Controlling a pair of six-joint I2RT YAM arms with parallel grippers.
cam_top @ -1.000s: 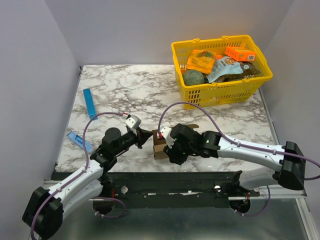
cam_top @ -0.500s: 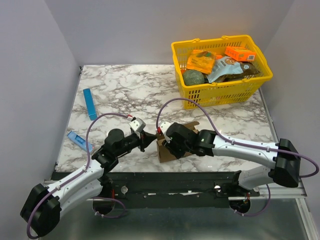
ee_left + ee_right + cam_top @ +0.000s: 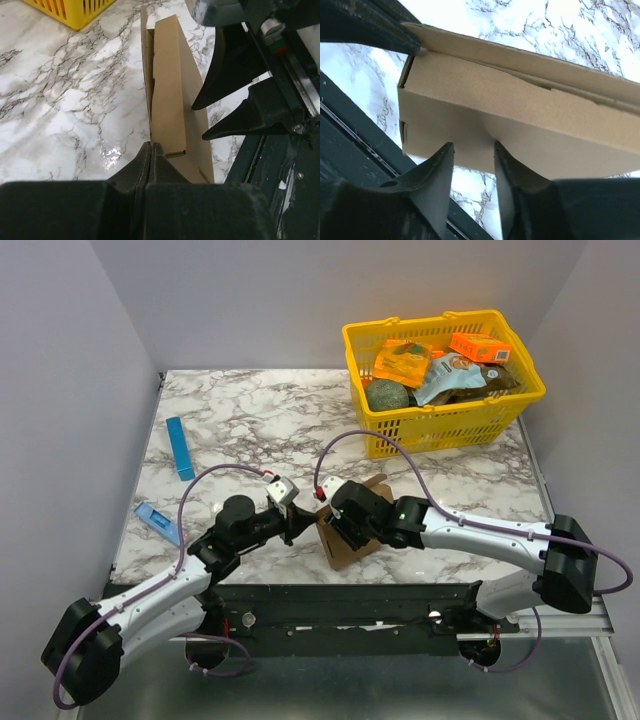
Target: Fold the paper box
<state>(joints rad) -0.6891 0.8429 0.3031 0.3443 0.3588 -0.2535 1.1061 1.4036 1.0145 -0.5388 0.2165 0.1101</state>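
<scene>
Tipped up and swung a bit rt since a sec ago: paper box (image 3: pixel 345 552), more brown face showing now, upper flap poking out past rt wrist. Crept fwd w/ it: left gripper (image 3: pixel 151 148).

Nearest, along surface's near edge: dark rail (image 3: pixel 350 597), just below both sets of jaws.

Left jaws pressed tight together, thin flap edge of box running into seam betw. them, so apparently pinched there. Box standing on edge straight ahead of left jaws, long narrow panel running away from them, above marble surface (image 3: pixel 250 420). Touching surface or lifted: can't tell.

Right gripper (image 3: pixel 473 146) on opp. side of box: jaws narrowly apart, nothing clamped betw. them, tips right at broad side panel. From rt wrist view, left fingertip at box's top corner, on flap edge.

Off to left of left jaws: small lt-blue item (image 3: pixel 155 517), then blue strip (image 3: pixel 180 447) further out.

Well beyond rt jaws, far rt: yellow basket (image 3: pixel 440 430) w/ orange boxes (image 3: pixel 481 346) and dark green round thing (image 3: pixel 387 395) inside.
</scene>
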